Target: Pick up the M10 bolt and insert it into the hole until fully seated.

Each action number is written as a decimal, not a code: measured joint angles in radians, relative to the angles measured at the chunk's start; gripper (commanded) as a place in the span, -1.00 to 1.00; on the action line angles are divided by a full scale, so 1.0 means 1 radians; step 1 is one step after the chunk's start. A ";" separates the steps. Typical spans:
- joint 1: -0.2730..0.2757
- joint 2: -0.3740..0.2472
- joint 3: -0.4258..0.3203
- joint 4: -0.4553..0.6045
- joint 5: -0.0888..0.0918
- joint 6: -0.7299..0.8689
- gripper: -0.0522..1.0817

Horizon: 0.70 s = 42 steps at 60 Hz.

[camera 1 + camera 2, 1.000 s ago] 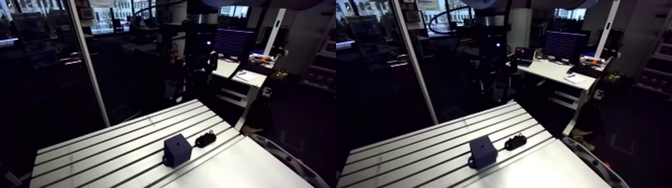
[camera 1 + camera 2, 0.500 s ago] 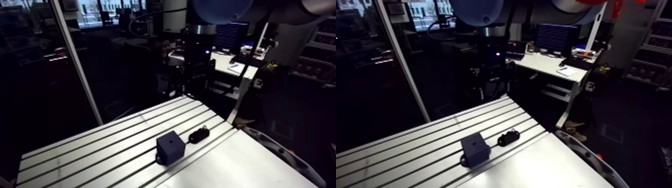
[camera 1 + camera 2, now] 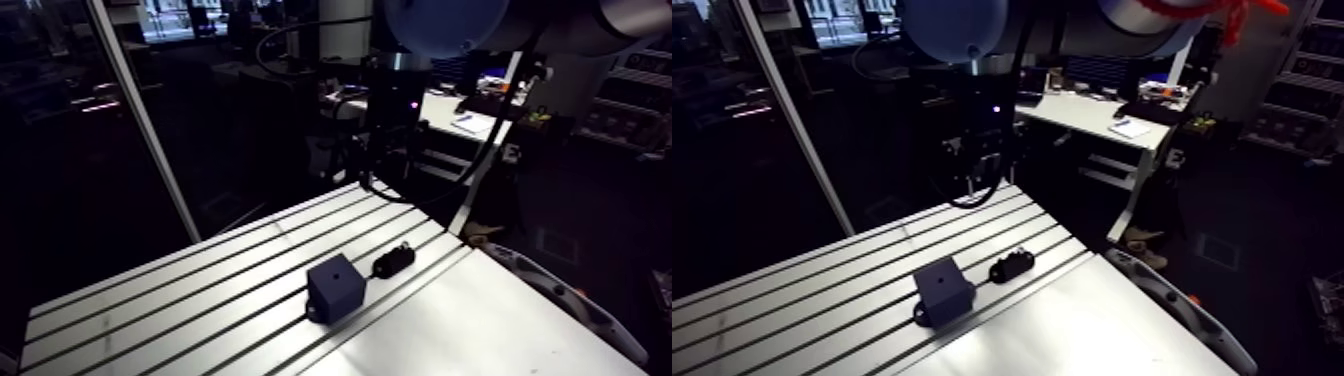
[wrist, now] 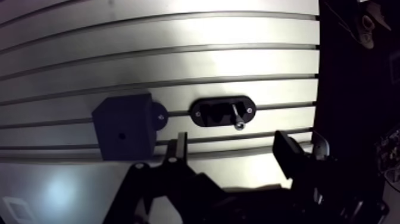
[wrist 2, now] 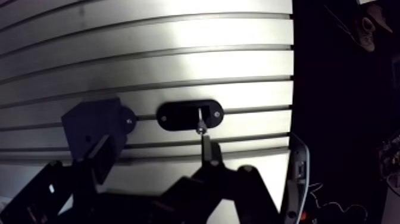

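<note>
Aluminium slots run the length of the silver tabletop [image 3: 180,300], where a dark cube-shaped block [image 3: 335,287] sits with a small round hole [image 3: 336,276] in its upper face. A round lug [image 4: 159,114] juts from the side of the block that faces its neighbour.

In the arm view, a black oval holder [image 3: 393,262] lies at the block's two o'clock, just beside it but apart. The wrist view shows the M10 bolt [image 4: 237,115], short and silvery, resting in that holder. It is laid across the holder with its bright end turned toward the robot's black two-fingered hand [image 4: 232,146].

The hand hangs above the tabletop, released, with its fingers spread wide and clear of the bolt. From the hand, the holder and bolt lie at twelve o'clock and the block at about ten o'clock. One finger [image 4: 178,149] lines up with the gap between block and holder, and the other [image 4: 288,152] stands over the tabletop's edge.
</note>
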<state>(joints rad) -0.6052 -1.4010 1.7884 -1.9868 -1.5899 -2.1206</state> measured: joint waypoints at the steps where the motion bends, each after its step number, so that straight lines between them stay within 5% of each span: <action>1: 0.000 0.001 0.000 0.000 0.000 0.000 -0.38; 42: -0.027 0.045 0.008 -0.041 -0.003 -0.027 -0.23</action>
<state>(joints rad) -0.6321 -1.3557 1.7965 -2.0280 -1.5926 -2.1480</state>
